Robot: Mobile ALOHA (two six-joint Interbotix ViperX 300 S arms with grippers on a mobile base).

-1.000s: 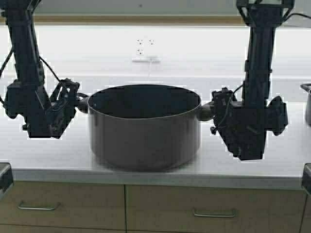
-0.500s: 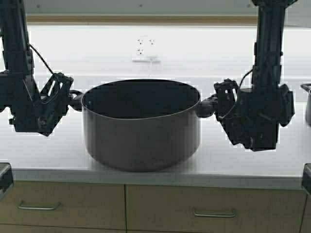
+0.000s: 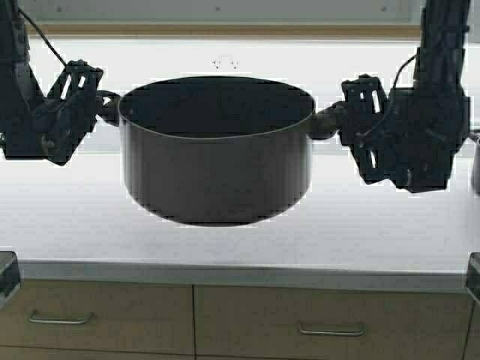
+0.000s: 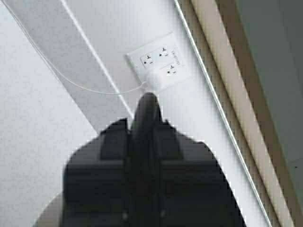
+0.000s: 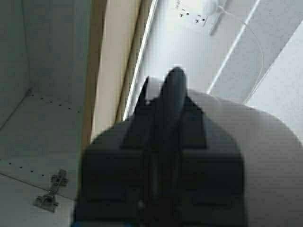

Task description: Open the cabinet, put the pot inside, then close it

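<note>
The pot (image 3: 216, 154) hangs in the air above the white table (image 3: 240, 232), clear of its surface; it sits level, its wide mouth open toward the high camera; the left gripper (image 3: 105, 105) is at the pot's left rim, its jaws clenched on the small black loop handle there; the right gripper (image 3: 330, 124) is at the opposite rim, its jaws clenched on the other handle; the two arms carry the pot between them.

From the left wrist, the left gripper (image 4: 147, 123) shows its dark jaws pressed together around the thin black handle, with a white wall outlet (image 4: 158, 64) and a plugged-in white cord (image 4: 85, 85) on the wall beyond; from the right wrist, the right gripper (image 5: 173, 104) grips its handle the same way, the pot's grey wall (image 5: 265, 156) curving just behind it; beside it in that view lies the pale grey inside of the cabinet (image 5: 42, 113), open, with a metal hinge (image 5: 49, 194) on its panel and a tan edge strip next to it.

Below the table's front edge run tan drawer fronts (image 3: 97, 311) with slim metal handles (image 3: 330, 328); a second, darker pot (image 3: 474, 161) shows at the table's far right edge.
</note>
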